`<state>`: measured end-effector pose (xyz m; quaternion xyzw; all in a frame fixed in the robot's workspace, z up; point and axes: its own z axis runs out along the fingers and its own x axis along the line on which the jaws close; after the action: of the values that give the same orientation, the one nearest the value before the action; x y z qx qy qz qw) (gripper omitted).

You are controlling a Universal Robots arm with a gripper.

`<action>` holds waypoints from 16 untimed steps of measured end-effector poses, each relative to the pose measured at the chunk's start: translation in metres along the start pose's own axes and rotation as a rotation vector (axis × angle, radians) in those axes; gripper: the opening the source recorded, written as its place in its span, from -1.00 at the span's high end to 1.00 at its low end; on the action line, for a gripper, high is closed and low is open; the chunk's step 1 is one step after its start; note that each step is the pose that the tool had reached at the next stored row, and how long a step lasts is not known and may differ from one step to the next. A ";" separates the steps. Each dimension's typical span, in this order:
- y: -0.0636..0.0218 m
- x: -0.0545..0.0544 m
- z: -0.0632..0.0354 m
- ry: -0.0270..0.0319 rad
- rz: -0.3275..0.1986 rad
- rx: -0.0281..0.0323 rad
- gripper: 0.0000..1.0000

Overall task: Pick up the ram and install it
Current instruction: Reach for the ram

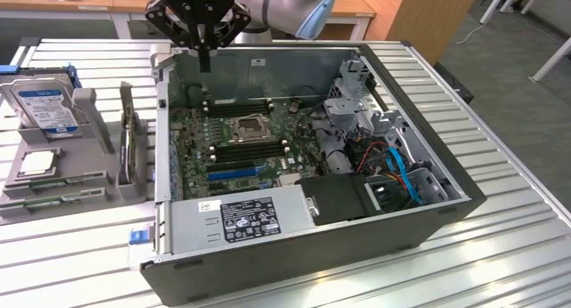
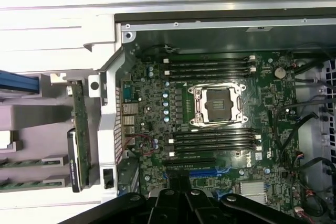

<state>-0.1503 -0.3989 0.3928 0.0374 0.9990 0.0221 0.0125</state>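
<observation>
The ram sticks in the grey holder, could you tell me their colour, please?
The ram sticks are green; the wrist view shows it best.

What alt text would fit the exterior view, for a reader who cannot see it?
A robot arm's shut gripper hangs empty above the far wall of an open computer case, whose motherboard lies exposed. On the exterior view's left, a grey tray holds two ram sticks, a hard drive and an upright expansion card.
</observation>
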 end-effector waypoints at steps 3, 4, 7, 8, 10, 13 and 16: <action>-0.0003 0.004 -0.0001 0.0001 0.000 0.0001 0.80; -0.0003 0.005 -0.0001 0.0000 0.000 0.0000 0.80; -0.0006 0.008 -0.0001 0.0000 0.000 0.0000 0.80; -0.0007 0.010 -0.0001 0.0001 0.000 0.0001 0.80; -0.0009 0.012 -0.0001 0.0000 0.000 0.0000 0.80; -0.0011 0.015 -0.0002 0.0001 0.000 0.0000 0.80; -0.0014 0.019 -0.0001 0.0001 0.000 0.0001 0.80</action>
<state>-0.1691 -0.3989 0.3924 0.0374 0.9990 0.0221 0.0125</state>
